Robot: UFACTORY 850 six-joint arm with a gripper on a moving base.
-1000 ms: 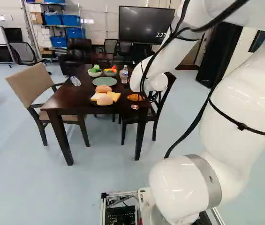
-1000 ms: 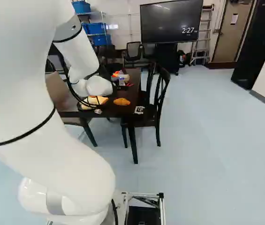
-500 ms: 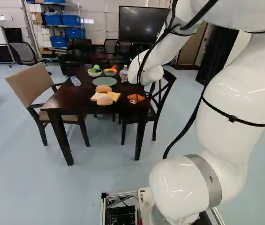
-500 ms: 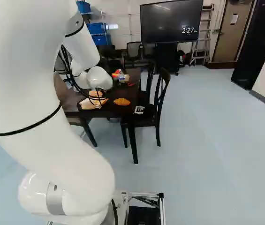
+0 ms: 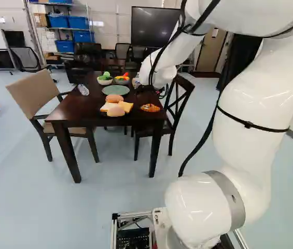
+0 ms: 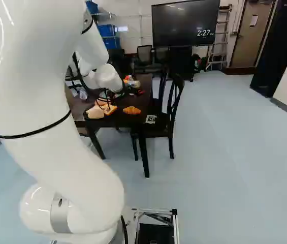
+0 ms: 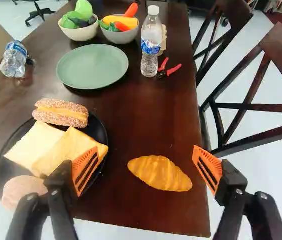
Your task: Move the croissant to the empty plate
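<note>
A ridged golden croissant (image 7: 159, 173) and a flat green plate (image 7: 92, 66), seemingly empty, lie apart on the table (image 7: 143, 120).

Spread across the dark wooden table (image 7: 145, 120): croissant (image 7: 159, 173) beside a black plate (image 7: 101, 134), green plate (image 7: 92, 67) near two bowls (image 7: 81, 34), upright water bottle (image 7: 150, 37) beside red-handled pliers (image 7: 167, 73), second bottle (image 7: 14, 61) on its side

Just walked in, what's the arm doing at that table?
The arm is over the table, jaws open and holding nothing, seemingly lining up on the croissant. The croissant lies on the table, beside the loaded black plate. The green plate, presumably its destination, sits empty farther out.
</note>
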